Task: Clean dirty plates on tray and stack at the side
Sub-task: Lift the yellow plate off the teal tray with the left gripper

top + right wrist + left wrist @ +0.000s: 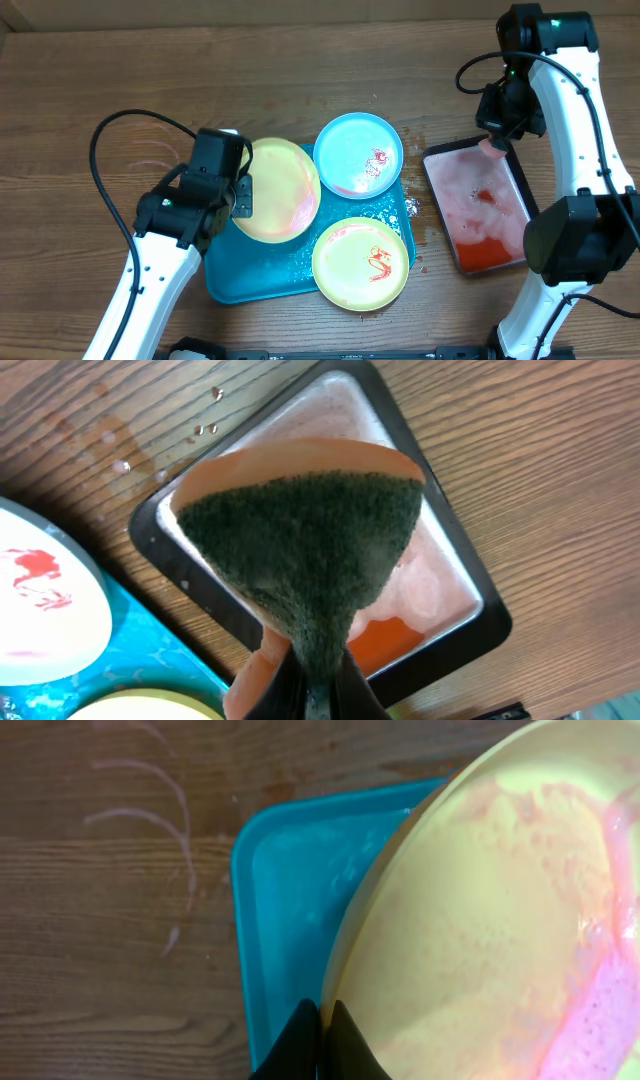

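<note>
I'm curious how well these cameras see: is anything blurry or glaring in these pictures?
Overhead: sharp, evenly lit, no strong glare on the table. Left wrist: the close yellow-green plate looks soft, out of focus. Right wrist: the sponge is crisp; water drops glint.

A small black-rimmed tray (437, 205) (190, 585) sits at the right of the scene, its long side running from far to near. It holds cloudy pinkish liquid, with a small red spot near the middle and a deeper orange-red pool (485, 255) at the near end. A scouring sponge (492, 148) (300, 540) hangs over the tray's far end, bent into a fan, its dark green abrasive face toward the right wrist view and orange foam showing at the edges; whether it touches the tray is unclear. Water droplets (412, 205) (205, 425) lie scattered just left of the tray. Whitish curved streaks (150, 150) (170, 830) mark the far left.
</note>
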